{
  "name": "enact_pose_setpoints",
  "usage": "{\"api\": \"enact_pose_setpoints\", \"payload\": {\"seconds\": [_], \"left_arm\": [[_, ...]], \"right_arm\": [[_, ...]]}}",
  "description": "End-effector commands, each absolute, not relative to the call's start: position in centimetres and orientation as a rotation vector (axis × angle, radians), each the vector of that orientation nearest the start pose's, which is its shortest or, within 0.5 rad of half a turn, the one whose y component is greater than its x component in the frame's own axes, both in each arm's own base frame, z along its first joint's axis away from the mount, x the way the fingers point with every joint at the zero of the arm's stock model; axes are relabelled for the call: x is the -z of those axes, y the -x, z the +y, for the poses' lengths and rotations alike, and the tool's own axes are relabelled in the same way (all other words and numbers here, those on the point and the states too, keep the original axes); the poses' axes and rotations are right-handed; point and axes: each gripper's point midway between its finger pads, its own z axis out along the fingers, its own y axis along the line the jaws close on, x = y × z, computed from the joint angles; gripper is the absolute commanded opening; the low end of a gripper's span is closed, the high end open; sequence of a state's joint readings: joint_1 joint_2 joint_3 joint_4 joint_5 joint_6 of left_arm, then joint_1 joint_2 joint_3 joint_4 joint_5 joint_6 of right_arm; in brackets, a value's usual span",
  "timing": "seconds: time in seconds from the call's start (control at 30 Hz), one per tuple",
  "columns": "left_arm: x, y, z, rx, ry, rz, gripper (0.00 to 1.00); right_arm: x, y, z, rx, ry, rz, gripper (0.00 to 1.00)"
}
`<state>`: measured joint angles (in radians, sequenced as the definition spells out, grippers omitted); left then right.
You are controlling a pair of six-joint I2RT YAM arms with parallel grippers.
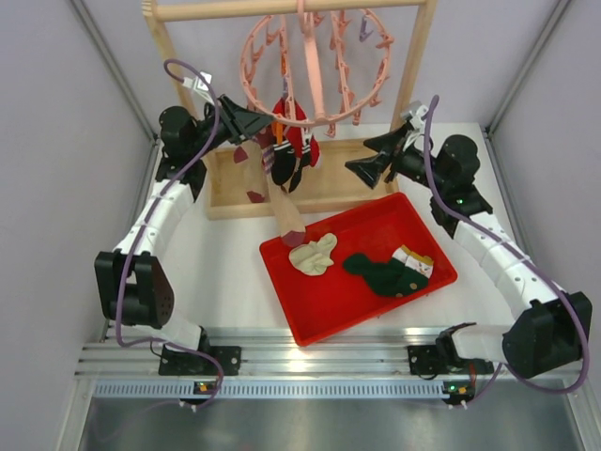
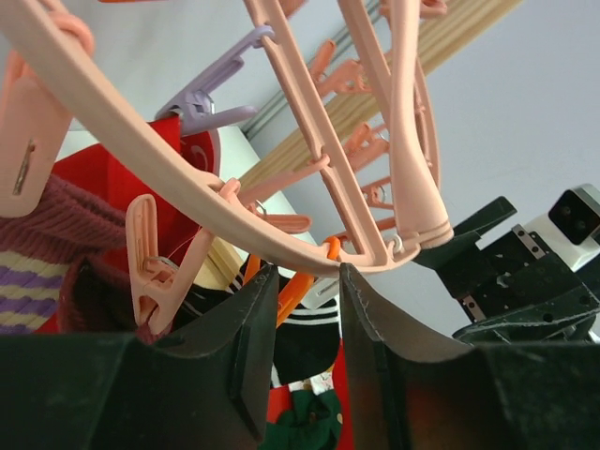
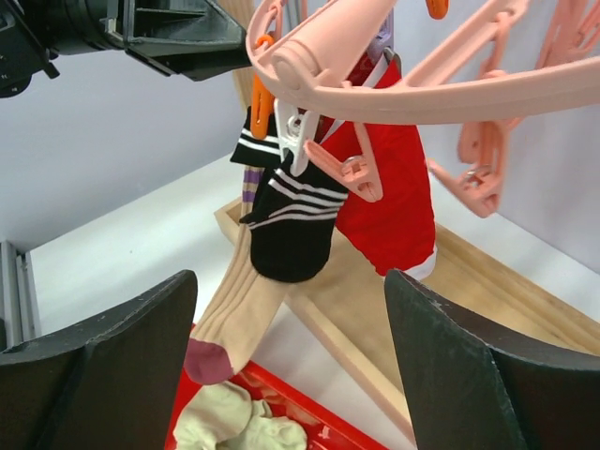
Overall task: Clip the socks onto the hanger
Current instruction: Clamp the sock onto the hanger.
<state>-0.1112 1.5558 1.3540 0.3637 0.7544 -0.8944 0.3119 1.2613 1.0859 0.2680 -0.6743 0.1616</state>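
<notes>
Hanger (image 1: 311, 66) hangs from wood rack (image 1: 282, 9) at back centre. Clipped on its near-left side: red sock (image 3: 389, 197), black striped sock (image 3: 291, 234), long tan sock (image 3: 239, 309) w/ toe reaching down to tray (image 1: 329, 301). Cream sock (image 1: 313, 254) & green sock (image 1: 385, 272) lie loose in tray, apart from each other. L gripper (image 2: 307, 272) up at hanger ring, fingers w/ narrow gap, orange peg (image 2: 300, 286) in the gap; can't tell if they pinch it. R gripper (image 3: 289, 281) right of the hung socks, below ring, fingers wide apart, nothing betw them, not touching socks
</notes>
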Motion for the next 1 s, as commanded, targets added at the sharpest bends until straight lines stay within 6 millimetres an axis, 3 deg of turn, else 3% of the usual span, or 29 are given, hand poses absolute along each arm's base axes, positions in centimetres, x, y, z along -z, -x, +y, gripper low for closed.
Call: {"api": "enact_pose_setpoints", "payload": {"seconds": [0.0, 0.13, 0.37, 0.47, 0.7, 0.97], "left_arm": [[-42.9, -43.7, -18.1, 1.254, -0.111, 1.48, 0.38], [-43.3, -44.0, -17.8, 1.247, -0.118, 1.468, 0.39], [-43.4, -44.3, -17.5, 1.25, -0.121, 1.469, 0.39], [-43.5, -44.1, -17.5, 1.254, -0.127, 1.468, 0.4], [-43.4, -43.7, -17.6, 1.266, -0.129, 1.473, 0.4], [-43.2, -43.3, -17.7, 1.279, -0.132, 1.48, 0.41]], "right_arm": [[-37.5, -35.4, 22.4, -0.846, 0.645, 1.351, 0.81], [-38.2, -35.5, 23.1, -0.869, 0.687, 1.277, 0.81], [-38.7, -38.6, 23.3, -0.79, 0.687, 1.202, 0.81], [-39.1, -39.0, 23.9, -0.801, 0.702, 1.175, 0.81], [-40.5, -37.1, 26.0, -0.893, 0.766, 1.104, 0.78], [-40.8, -35.8, 26.7, -0.919, 0.781, 1.093, 0.76]]}}
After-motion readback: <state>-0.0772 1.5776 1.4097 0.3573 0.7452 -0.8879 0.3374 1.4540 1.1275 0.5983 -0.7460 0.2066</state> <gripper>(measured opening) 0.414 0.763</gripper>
